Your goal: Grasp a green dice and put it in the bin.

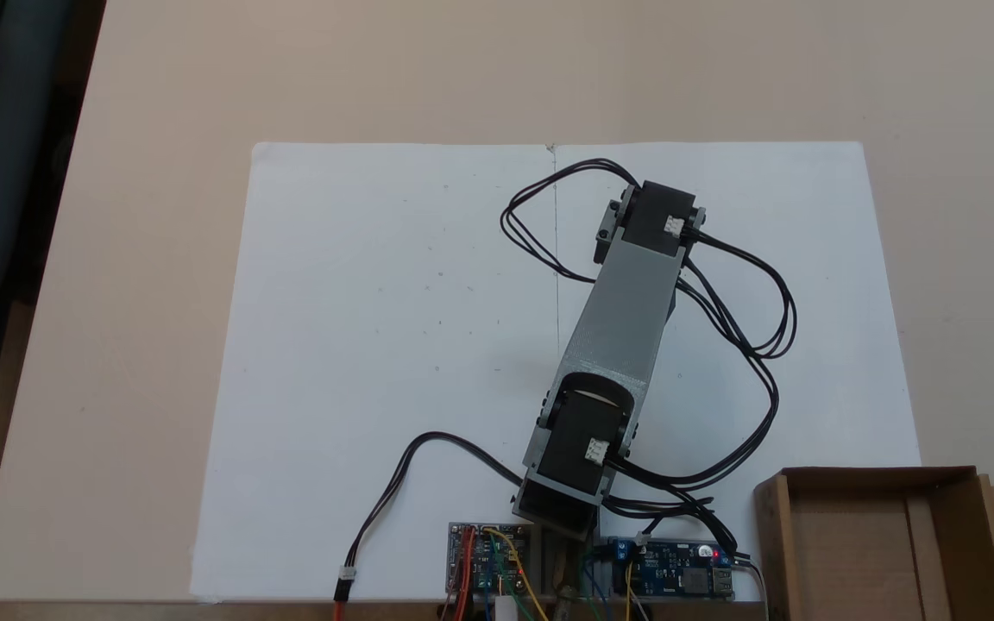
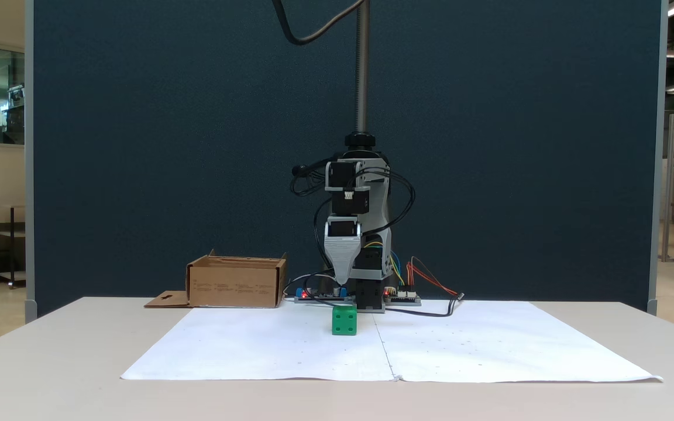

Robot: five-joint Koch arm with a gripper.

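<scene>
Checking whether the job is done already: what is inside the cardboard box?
The bin shows only bare cardboard floor from above; its bottom part is cut off by the frame. The green dice sits on the white paper, under the gripper.

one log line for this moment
phase: pre-grasp | gripper: above green dice, state unclear | dice: on paper | bin: no dice visible inside

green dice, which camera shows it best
The front-on fixed view: the green dice sits in plain sight on the white paper, just below the gripper. In the top-down fixed view the arm covers that spot.
</scene>
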